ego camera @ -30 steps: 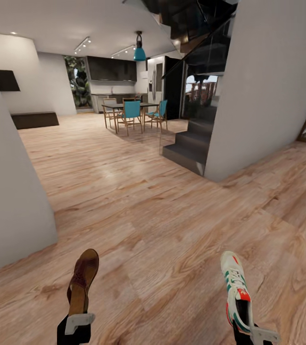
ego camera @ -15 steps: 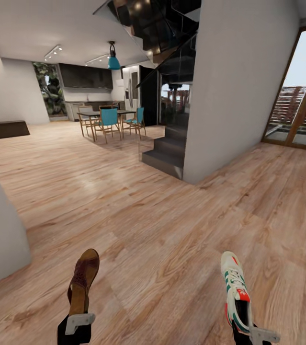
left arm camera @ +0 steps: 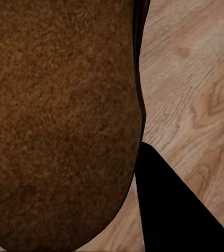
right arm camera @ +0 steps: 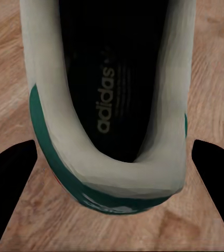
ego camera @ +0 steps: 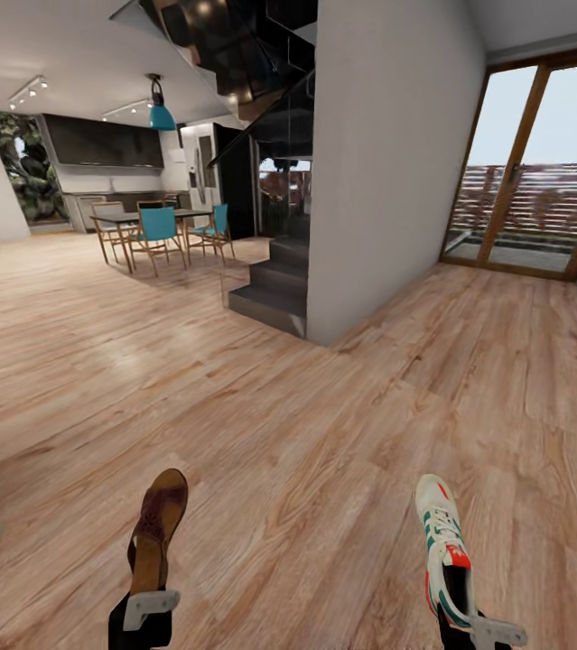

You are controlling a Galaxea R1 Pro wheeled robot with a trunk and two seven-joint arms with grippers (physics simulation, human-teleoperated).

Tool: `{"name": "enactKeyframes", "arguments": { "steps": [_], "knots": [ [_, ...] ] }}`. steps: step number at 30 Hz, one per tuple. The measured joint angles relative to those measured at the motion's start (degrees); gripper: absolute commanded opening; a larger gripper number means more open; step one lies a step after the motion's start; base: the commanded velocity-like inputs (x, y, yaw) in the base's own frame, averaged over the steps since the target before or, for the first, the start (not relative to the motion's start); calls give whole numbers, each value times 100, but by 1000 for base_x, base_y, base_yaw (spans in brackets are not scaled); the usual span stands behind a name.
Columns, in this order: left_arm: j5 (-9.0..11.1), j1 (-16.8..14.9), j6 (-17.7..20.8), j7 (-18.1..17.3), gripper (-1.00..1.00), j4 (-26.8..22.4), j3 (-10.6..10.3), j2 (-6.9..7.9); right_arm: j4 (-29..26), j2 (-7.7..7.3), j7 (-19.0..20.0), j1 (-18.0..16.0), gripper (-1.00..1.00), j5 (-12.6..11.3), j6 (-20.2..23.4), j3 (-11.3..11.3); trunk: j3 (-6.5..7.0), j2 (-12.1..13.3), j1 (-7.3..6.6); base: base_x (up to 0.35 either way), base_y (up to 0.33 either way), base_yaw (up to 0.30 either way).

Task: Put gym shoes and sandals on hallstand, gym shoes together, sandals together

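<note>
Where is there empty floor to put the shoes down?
Bare wood floor spreads from the held sandal and gym shoe to the white wall and stairs, and right toward the glass door. It is crowded by the dining table and chairs.

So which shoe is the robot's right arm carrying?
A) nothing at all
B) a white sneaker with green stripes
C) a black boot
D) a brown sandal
B. In the head view the right gripper is closed on the heel of the white gym shoe with green stripes and a red-orange tongue tab, and the right wrist view looks straight into that shoe's opening. The brown sandal is in the left gripper instead.
</note>
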Motion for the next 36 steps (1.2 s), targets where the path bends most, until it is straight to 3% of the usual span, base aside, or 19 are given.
{"name": "enactKeyframes", "arguments": {
  "steps": [11,24,36],
  "knots": [
    [-14,0,-5,-6,-100,2,-13,-3,5,0,-7,0,-100,-10,0,-1,0,0,-2,56,0,-300],
    [-15,1,-7,-2,-100,7,-13,-3,-3,-4,-13,-1,-100,-16,-5,-11,0,0,-4,328,0,-107],
    [3,0,-8,-2,-100,9,-5,-3,-4,-9,-16,0,-100,-12,3,-13,0,0,-4,339,0,-250]
  ]
}}
